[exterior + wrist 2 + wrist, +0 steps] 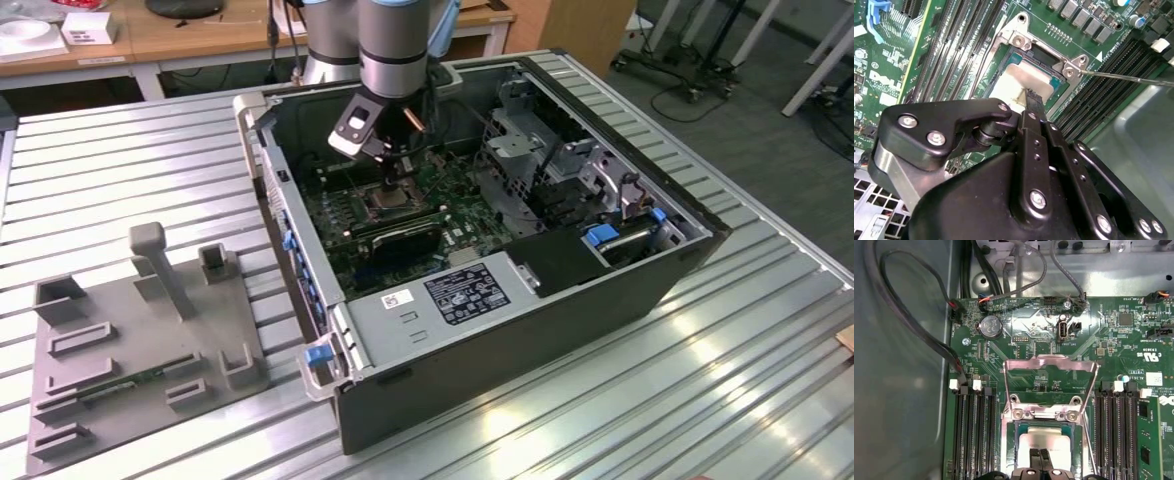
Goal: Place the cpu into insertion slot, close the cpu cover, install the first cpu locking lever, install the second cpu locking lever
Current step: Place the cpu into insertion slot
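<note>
Closest in the second wrist view is the gripper (1033, 101), its black fingers pressed together with nothing between them, tips down against the pale top of the cpu (1015, 80). In the first wrist view the cpu lies in the insertion slot (1044, 426), with the cpu cover (1051, 363) swung up, open. In the exterior view the arm (387, 50) reaches into the open computer case (534, 330).

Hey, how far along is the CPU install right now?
Done: the cpu lies in the insertion slot. In hand: the gripper, fingers shut, rests on the chip's top in both wrist views. Left: the cpu cover stands open, hinged back, and a thin locking lever sticks out unlatched, so the cover and both levers remain.
</note>
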You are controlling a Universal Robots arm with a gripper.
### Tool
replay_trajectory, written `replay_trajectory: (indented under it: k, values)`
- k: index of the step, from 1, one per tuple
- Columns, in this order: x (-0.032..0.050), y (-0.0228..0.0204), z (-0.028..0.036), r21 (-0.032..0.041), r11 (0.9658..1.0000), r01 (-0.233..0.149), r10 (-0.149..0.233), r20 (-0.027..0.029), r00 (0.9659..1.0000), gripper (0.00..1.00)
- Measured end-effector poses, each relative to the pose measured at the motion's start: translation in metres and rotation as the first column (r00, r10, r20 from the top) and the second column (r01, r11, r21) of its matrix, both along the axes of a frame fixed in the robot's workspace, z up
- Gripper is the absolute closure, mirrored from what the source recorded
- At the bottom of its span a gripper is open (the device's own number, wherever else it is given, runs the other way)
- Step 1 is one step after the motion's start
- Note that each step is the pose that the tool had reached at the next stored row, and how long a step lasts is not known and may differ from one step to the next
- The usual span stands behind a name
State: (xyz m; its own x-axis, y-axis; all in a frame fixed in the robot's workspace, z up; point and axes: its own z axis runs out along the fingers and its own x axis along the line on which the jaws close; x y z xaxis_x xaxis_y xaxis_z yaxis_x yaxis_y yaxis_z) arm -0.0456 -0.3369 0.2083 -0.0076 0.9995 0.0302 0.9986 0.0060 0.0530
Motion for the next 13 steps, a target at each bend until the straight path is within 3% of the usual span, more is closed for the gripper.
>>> replay_trajectory:
  k: [3,13]
  values:
    - [-0.0001,0.0,-0.0035,0.0,1.0,0.0,0.0,0.0,1.0,0.89]
    - [-0.0001,-0.0001,-0.0048,-0.0003,1.0,0.0,0.0,-0.0002,1.0,0.89]
